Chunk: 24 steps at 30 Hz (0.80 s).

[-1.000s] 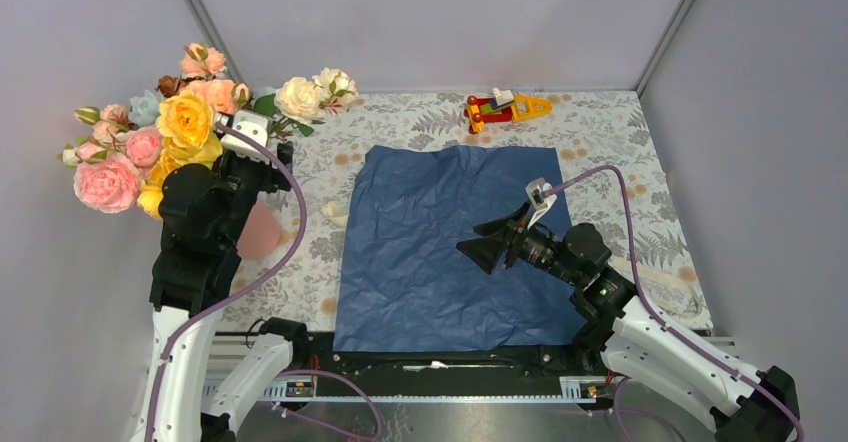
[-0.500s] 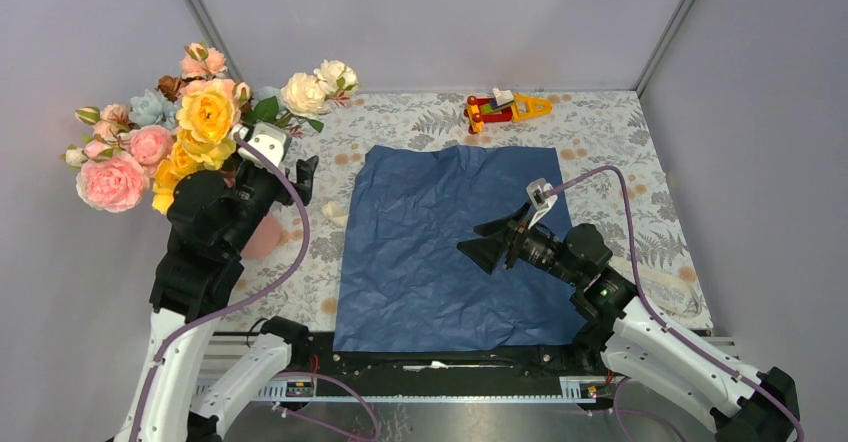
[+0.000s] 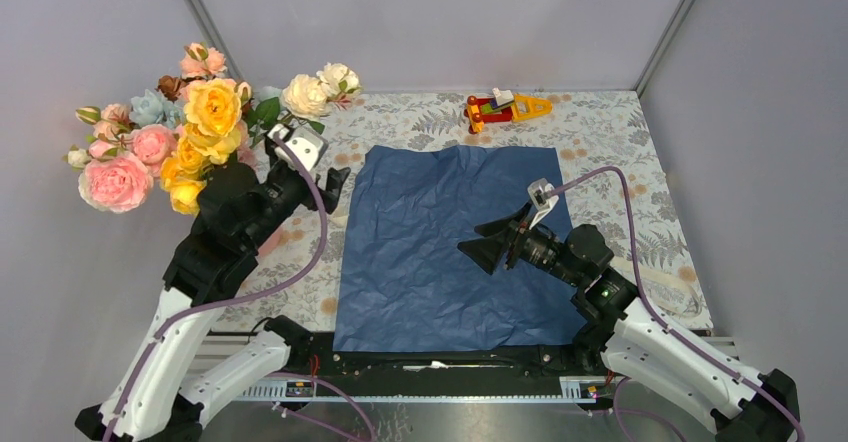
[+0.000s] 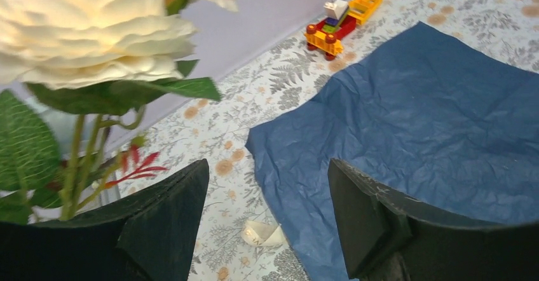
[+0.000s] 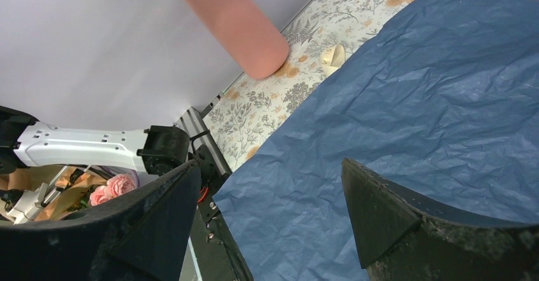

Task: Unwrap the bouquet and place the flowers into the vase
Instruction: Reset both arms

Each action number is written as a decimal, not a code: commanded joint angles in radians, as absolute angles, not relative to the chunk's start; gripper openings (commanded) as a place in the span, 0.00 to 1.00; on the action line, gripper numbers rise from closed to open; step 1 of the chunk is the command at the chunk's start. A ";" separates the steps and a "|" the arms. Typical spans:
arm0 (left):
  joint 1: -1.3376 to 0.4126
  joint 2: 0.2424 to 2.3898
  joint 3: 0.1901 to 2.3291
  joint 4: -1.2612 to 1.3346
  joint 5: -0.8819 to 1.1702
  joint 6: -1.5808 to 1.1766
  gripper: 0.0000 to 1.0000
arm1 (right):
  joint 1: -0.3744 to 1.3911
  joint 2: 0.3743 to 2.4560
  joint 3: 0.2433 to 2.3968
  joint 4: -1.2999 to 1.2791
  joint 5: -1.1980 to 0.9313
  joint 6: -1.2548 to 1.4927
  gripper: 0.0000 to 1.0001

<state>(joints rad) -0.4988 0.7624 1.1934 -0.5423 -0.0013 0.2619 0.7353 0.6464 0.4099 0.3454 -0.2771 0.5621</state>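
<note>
Salmon vase (image 5: 232,23) far left holds flowers (image 3: 212,110); L gripper (image 4: 267,185) backed off rightward, spread, empty; R gripper (image 3: 480,240) spread too.

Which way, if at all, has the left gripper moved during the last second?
Yes. In the top view, the left gripper has moved to the right, and it is now close to the left edge of the blue paper.
</note>
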 commanded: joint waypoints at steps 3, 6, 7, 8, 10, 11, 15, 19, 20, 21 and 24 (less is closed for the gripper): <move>-0.581 0.798 1.197 -0.533 -0.051 0.254 0.76 | 0.739 0.619 0.433 0.309 -0.233 0.521 0.88; -0.617 0.817 1.190 -0.531 -0.067 0.244 0.76 | 0.738 0.612 0.456 0.245 -0.195 0.500 0.88; -0.628 0.823 1.190 -0.531 -0.070 0.239 0.76 | 0.738 0.613 0.467 0.218 -0.179 0.489 0.88; -0.640 0.833 1.192 -0.530 -0.073 0.232 0.76 | 0.739 0.613 0.477 0.187 -0.164 0.476 0.88; -0.674 0.851 1.192 -0.529 -0.082 0.221 0.76 | 0.738 0.618 0.509 0.107 -0.109 0.457 0.88; -0.690 0.862 1.192 -0.527 -0.093 0.217 0.76 | 0.737 0.621 0.523 0.067 -0.083 0.448 0.88; -0.737 0.887 1.174 -0.493 -0.109 0.194 0.76 | 0.728 0.641 0.568 -0.061 -0.006 0.424 0.89; -0.780 0.910 1.153 -0.463 -0.118 0.155 0.76 | 0.680 0.652 0.589 -0.130 0.025 0.424 0.90; -0.792 0.915 1.144 -0.454 -0.118 0.143 0.76 | 0.659 0.654 0.593 -0.145 0.023 0.427 0.91; -0.805 0.920 1.133 -0.444 -0.119 0.130 0.76 | 0.635 0.656 0.596 -0.158 0.017 0.430 0.91; -0.845 0.940 1.091 -0.402 -0.127 0.089 0.76 | 0.554 0.659 0.604 -0.202 -0.009 0.441 0.91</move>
<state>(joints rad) -0.8013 0.9211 1.1332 -0.5083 -0.0978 0.1638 0.6361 0.6556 0.5541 -0.1196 -0.0238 0.4480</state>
